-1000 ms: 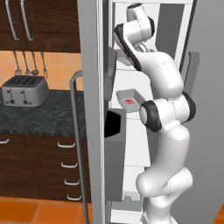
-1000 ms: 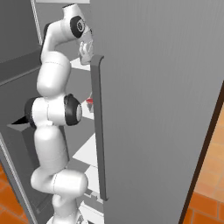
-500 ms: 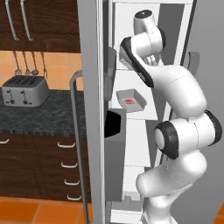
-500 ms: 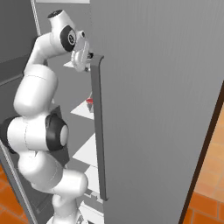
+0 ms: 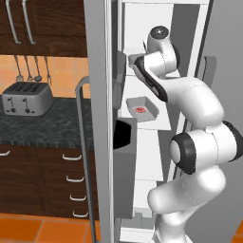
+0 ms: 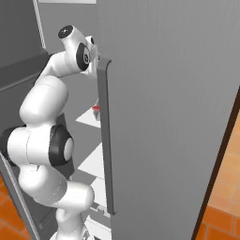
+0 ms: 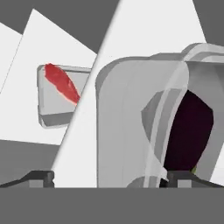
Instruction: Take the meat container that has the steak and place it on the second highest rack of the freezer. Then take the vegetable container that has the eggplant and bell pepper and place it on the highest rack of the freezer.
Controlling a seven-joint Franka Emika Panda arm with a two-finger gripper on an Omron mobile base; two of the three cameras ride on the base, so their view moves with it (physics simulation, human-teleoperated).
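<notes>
Flat even light, soft — slightly blurred

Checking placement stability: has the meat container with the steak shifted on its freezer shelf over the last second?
No. In the left base view the meat container sits at the same spot on its white shelf, beside the grey door edge.

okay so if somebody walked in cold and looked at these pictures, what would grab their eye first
Probably the big white arm folded up inside the open freezer, its gripper open just in front of a clear container holding the dark eggplant on a white shelf. Next, the red steak in its tray on the second highest rack below.
</notes>
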